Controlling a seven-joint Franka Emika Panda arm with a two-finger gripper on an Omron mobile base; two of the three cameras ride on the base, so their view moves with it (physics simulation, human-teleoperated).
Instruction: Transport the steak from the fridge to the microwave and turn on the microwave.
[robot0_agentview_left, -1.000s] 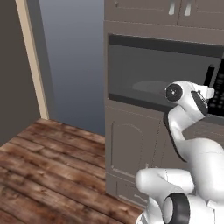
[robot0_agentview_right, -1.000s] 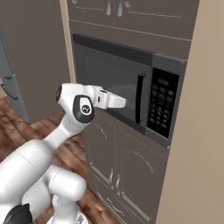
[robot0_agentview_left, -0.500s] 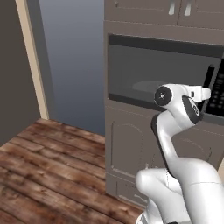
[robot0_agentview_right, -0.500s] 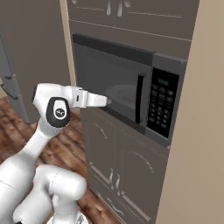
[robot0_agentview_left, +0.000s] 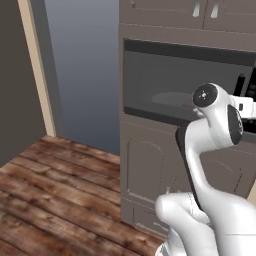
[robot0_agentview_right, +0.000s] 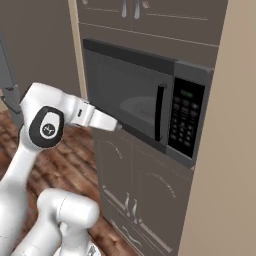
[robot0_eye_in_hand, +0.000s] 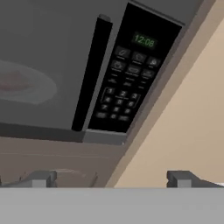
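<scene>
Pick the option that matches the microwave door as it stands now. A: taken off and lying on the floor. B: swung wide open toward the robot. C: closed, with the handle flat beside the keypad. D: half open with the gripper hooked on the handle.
C: the microwave door sits flush in its frame, its dark handle upright next to the keypad, and the open gripper hangs clear of it.
</scene>
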